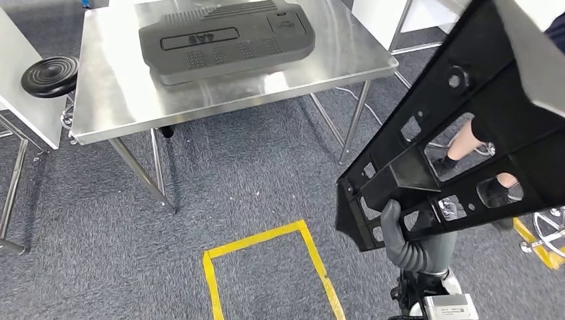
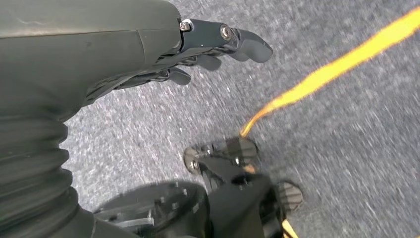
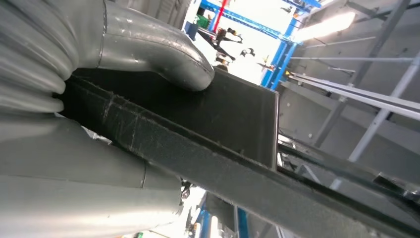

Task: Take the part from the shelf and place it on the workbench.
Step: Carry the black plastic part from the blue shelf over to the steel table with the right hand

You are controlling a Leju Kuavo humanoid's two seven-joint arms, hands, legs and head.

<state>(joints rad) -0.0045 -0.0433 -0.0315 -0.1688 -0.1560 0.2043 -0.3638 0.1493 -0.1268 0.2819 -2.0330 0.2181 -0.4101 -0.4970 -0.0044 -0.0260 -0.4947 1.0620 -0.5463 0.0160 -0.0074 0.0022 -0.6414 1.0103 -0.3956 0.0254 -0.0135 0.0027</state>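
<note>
Nearest the lens, low at right: right hand (image 1: 405,230) gripping the lower end of the black part (image 1: 466,127), thumb (image 3: 163,54) pressed over a flat rib, the part raised and slanting up to the right, well clear of the workbench (image 1: 120,100). Far left: black round stool (image 1: 50,75) beside the bench. On the steel bench top, a grey moulded panel (image 1: 226,40) lying flat. Below, yellow floor tape (image 1: 266,267) on grey carpet (image 1: 100,220). Left hand (image 2: 208,54) hanging over the carpet, fingers loosely spread, holding nothing. Through the part's cut-outs at right, a person's legs (image 1: 466,143).
</note>
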